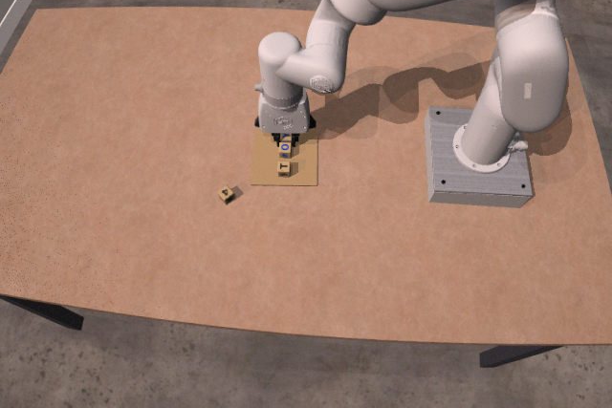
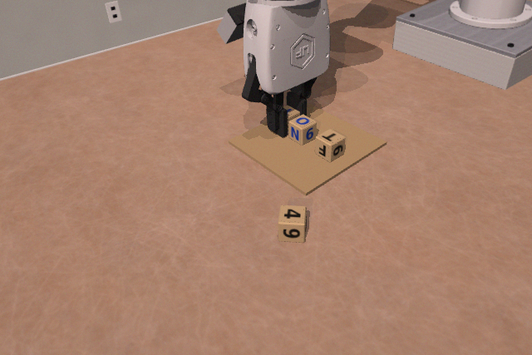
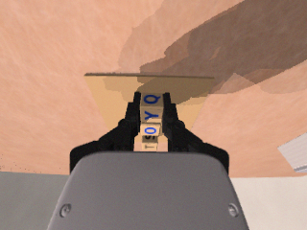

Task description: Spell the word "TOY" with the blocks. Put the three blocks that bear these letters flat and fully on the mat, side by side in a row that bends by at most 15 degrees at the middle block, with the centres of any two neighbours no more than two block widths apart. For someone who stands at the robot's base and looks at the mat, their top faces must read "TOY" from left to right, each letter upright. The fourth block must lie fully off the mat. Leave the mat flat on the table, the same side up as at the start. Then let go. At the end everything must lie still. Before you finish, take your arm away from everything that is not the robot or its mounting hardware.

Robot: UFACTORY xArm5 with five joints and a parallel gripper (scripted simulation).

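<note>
Black, angular fingers form the pincer [image 1: 285, 140] [image 2: 290, 118] [image 3: 152, 101], closed on the opposite sides of the pale wooden Y block [image 1: 286, 137] [image 2: 293, 113] [image 3: 152, 116]; its blue Y faces up and a blue Q shows on one side; whether its underside meets the mat, I cannot tell from here.

Just beside it sits the O block [image 1: 285, 148] [image 2: 302, 130] [image 3: 150, 129], a small cube with crisp edges, its round blue letter on top, N and 6 on two sides; next along the row, a little apart, is the T block [image 1: 283, 168] [image 2: 330, 145] [image 3: 150, 147], black-lettered, lying flat; seen from the robot's base, the tops run T, O, Y from left to right.

Beneath the row spreads the mat [image 1: 267, 171] [image 2: 296, 175] [image 3: 103, 96], a thin tan square, flat on the mottled, leathery reddish-brown bench [image 1: 148, 246] [image 2: 171, 256] [image 3: 38, 57]; fully off the mat rests the fourth block [image 1: 226, 193] [image 2: 293, 224], turned askew to the row, a black 4 uppermost; well apart stands the arm's grey, streaky, box-shaped base [image 1: 440, 186] [image 2: 464, 59] [image 3: 297, 150].
</note>
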